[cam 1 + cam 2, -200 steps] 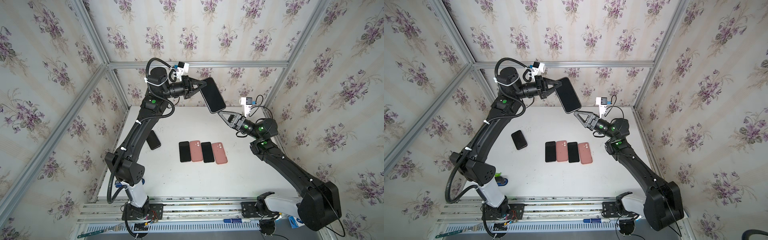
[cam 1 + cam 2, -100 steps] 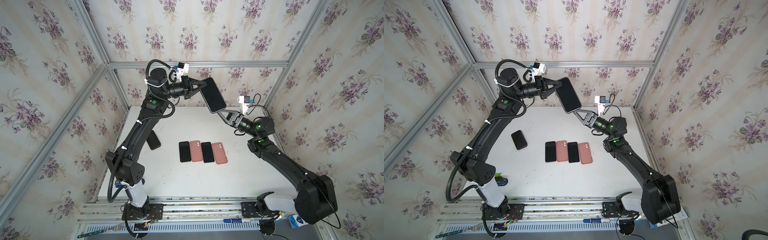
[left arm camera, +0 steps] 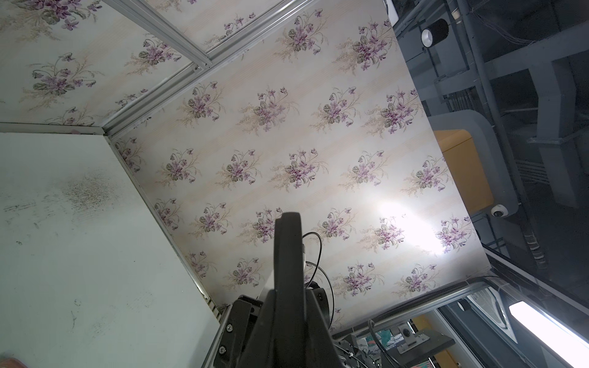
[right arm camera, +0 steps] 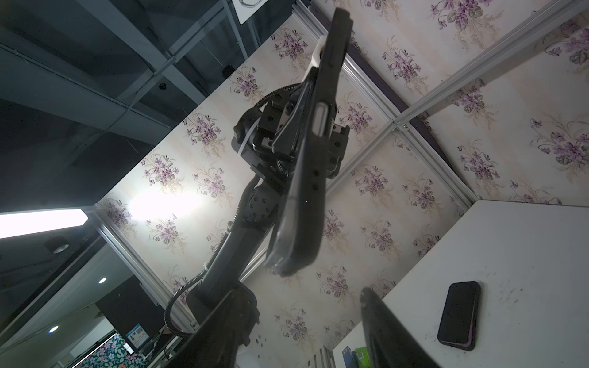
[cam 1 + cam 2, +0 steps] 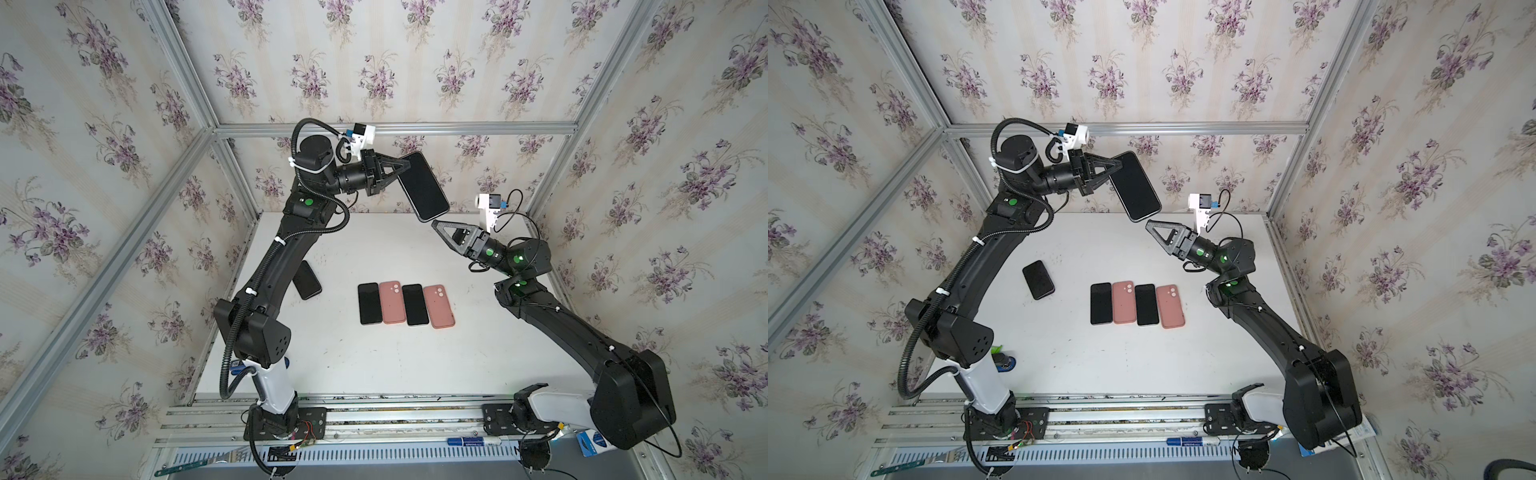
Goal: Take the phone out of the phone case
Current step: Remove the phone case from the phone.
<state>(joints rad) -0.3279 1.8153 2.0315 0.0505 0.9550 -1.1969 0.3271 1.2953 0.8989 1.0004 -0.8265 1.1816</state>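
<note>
Where the phone sits: I see the phone (image 5: pixel 423 187) held in the air above the back of the white table (image 5: pixel 374 374) in both top views. It slants down toward the right arm.
Phone's look: it is a black slab with rounded corners, and its glossy dark screen faces the top cameras.
Phone case: a dark phone case (image 4: pixel 302 204) hugs the rim. From the right wrist view I get it edge-on, with a pale oblong button in a side cut-out and two small holes further along. The lower end is blurred, so I cannot tell whether the lip has lifted.
Left gripper: the left gripper (image 5: pixel 405 166) is clamped tight on the phone near its upper end, one finger on each face. In the left wrist view the phone (image 3: pixel 287 248) rises as a thin dark edge between the fingers.
Right gripper: the right gripper (image 4: pixel 299 291) has its jaws standing apart with nothing between them. Its tips sit just under the phone's lower corner, and I read a small gap there.
Row on table: a bare black phone (image 5: pixel 369 303), a pink case (image 5: pixel 392 302), another bare black phone (image 5: pixel 416 304) and another pink case (image 5: pixel 439 306) lie side by side. The pink ones lie back up and show two lens holes.
Loose phone: a dark phone (image 5: pixel 1038 279) lies flat beside the left arm, well apart from the row.
</note>
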